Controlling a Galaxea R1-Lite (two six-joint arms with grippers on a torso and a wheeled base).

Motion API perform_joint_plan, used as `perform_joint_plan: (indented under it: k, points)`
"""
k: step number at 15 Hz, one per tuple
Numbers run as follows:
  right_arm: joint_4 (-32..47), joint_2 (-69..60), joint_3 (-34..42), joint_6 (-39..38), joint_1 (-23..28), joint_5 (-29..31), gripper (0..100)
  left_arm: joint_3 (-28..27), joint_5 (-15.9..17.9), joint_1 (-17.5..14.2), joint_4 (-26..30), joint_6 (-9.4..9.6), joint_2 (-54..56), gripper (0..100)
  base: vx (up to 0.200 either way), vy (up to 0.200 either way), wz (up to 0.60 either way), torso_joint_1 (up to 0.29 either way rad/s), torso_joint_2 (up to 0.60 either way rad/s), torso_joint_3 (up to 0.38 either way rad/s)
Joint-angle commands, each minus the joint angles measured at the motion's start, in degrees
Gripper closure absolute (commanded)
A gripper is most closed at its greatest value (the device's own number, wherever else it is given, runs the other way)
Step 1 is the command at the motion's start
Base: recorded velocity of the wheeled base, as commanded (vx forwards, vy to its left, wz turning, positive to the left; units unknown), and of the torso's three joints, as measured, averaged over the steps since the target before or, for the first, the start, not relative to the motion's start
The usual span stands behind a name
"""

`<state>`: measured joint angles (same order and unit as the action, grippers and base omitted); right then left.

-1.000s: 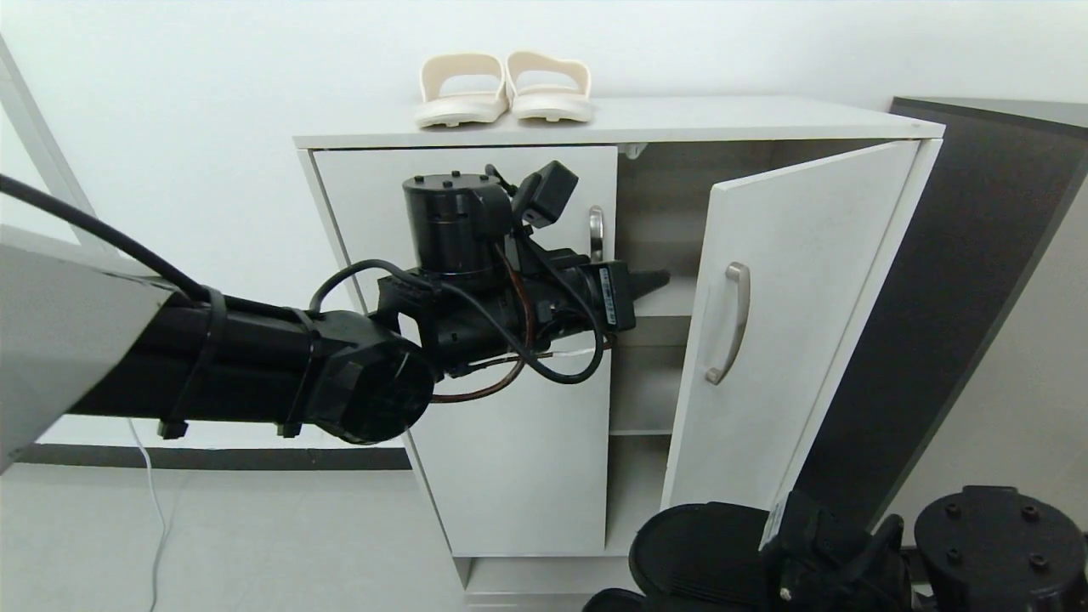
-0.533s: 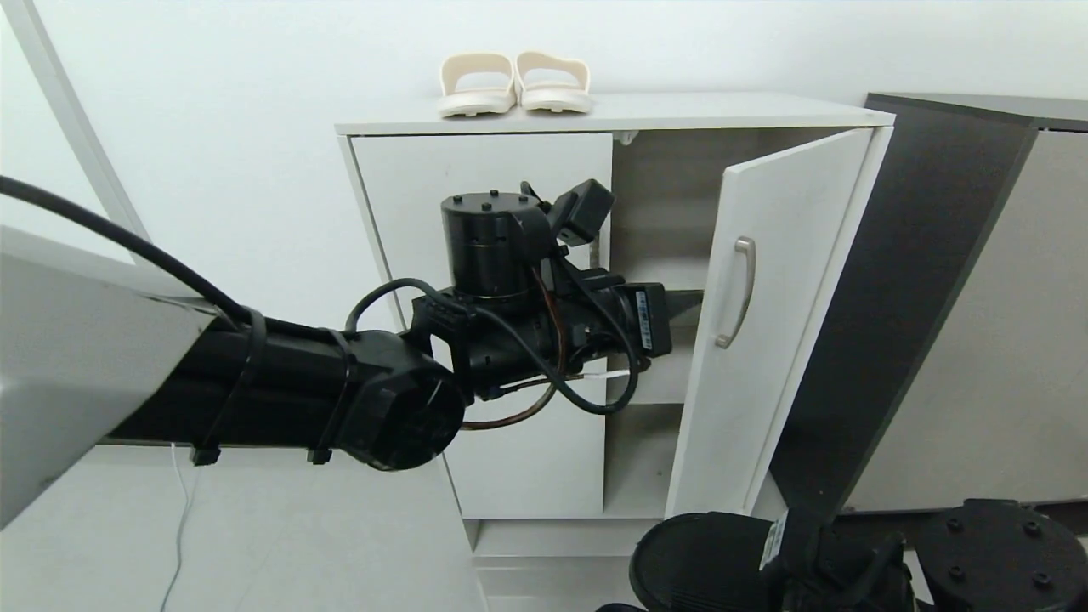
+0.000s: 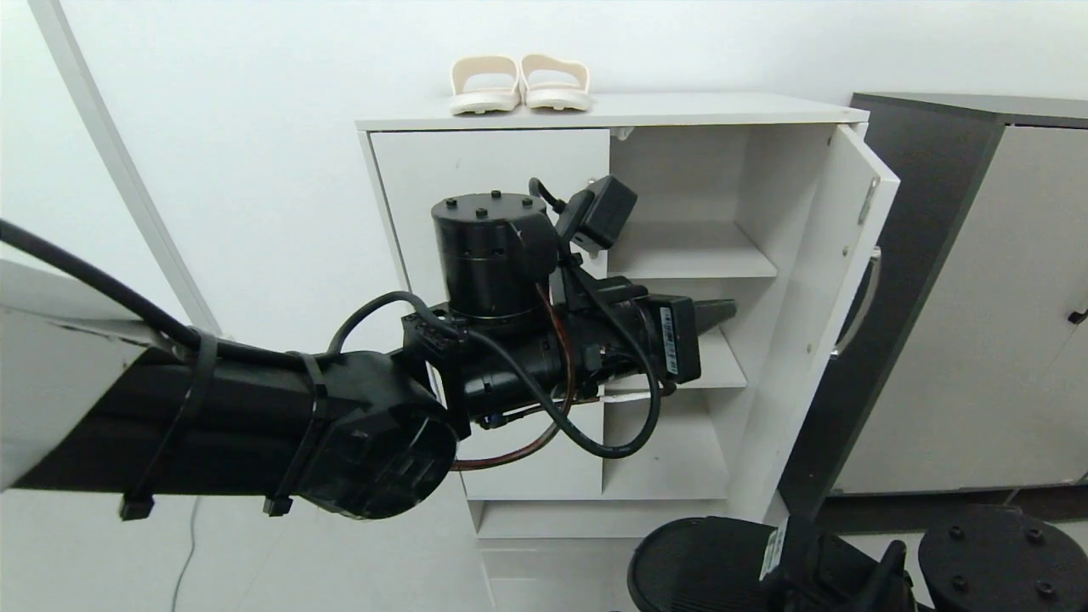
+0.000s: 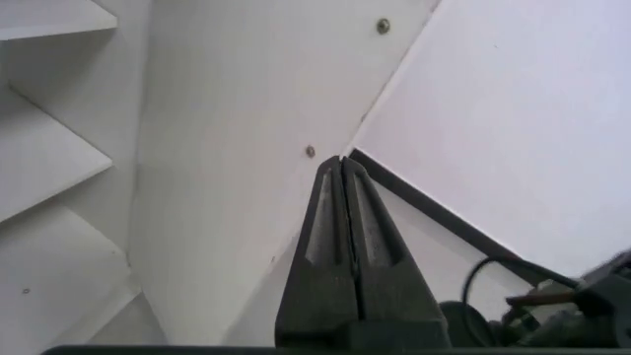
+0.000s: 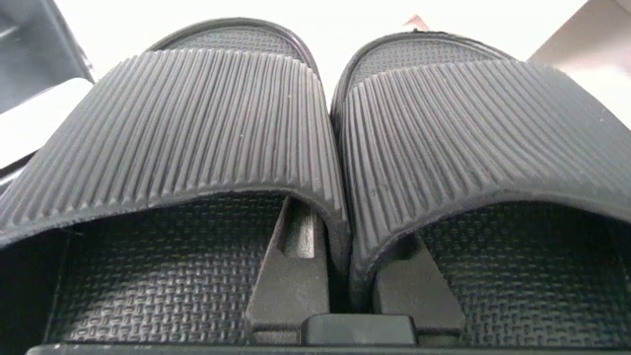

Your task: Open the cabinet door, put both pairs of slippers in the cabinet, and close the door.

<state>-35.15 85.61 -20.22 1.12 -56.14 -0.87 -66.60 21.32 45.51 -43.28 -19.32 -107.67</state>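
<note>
Standing against the white wall, the cabinet [image 3: 722, 109] has its right door [image 3: 837, 280] swung wide open, so that the inner face of the door is seen, and its handle [image 3: 860, 308] shows past the door's outer edge. The left door [image 3: 484, 161] is shut. Inside the open half, an upper shelf [image 3: 688, 255] and a middle shelf [image 3: 722, 367] are bare.

The cream slippers [image 3: 520, 83] lie side by side on the cabinet top, near its front edge and left of the middle, touching each other.

The left arm lies across the front of the shut door. The left gripper [image 3: 722, 311] [image 4: 342, 168] points into the open half, at a height between the two shelves. Its fingers [image 4: 320, 232] are pressed flat together with nothing between them. I cannot tell if the tips touch the door's inner face.

The black slippers [image 3: 693, 561] [image 5: 227, 128] are low in front of the cabinet, below its bottom edge and under the open half. The right gripper [image 5: 345, 237] is clamped on them: the two ribbed straps stand side by side, and the fingers [image 5: 296, 261] pinch the two inner walls where the slippers meet.

A dark grey cabinet [image 3: 977, 297] stands just beside the open door.
</note>
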Motion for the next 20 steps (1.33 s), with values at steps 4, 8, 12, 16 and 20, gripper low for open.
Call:
perform_joint_plan:
  k: [4, 8, 12, 16, 20]
  points:
    - [-0.3, 2.7, -3.3, -0.9, 2.1, 0.7, 100, 3.1, -2.5, -4.2, -1.0, 0.25, 4.0, 100, 0.000, 0.000, 0.00, 0.000, 0.00, 0.000]
    - [-1.2, 12.6, -13.8, -8.1, 4.5, 16.7, 100, 10.5, -4.2, -12.9, 9.5, 3.68, 21.5, 100, 0.000, 0.000, 0.00, 0.000, 0.00, 0.000]
    - [-1.3, 23.5, -28.1, -14.7, 4.8, 33.5, 100, 21.2, -21.3, -16.5, 32.2, 12.03, 47.1, 100, 0.000, 0.000, 0.00, 0.000, 0.00, 0.000]
    - [-1.4, 32.2, -38.6, -14.9, 7.4, 45.5, 100, 35.3, -40.0, -29.1, 44.5, 12.91, 70.9, 100, 0.000, 0.000, 0.00, 0.000, 0.00, 0.000]
    - [-1.5, 31.9, -38.0, -14.9, 8.5, 45.5, 100, 53.9, -40.0, -43.6, 44.6, 14.40, 93.6, 100, 0.000, 0.000, 0.00, 0.000, 0.00, 0.000]
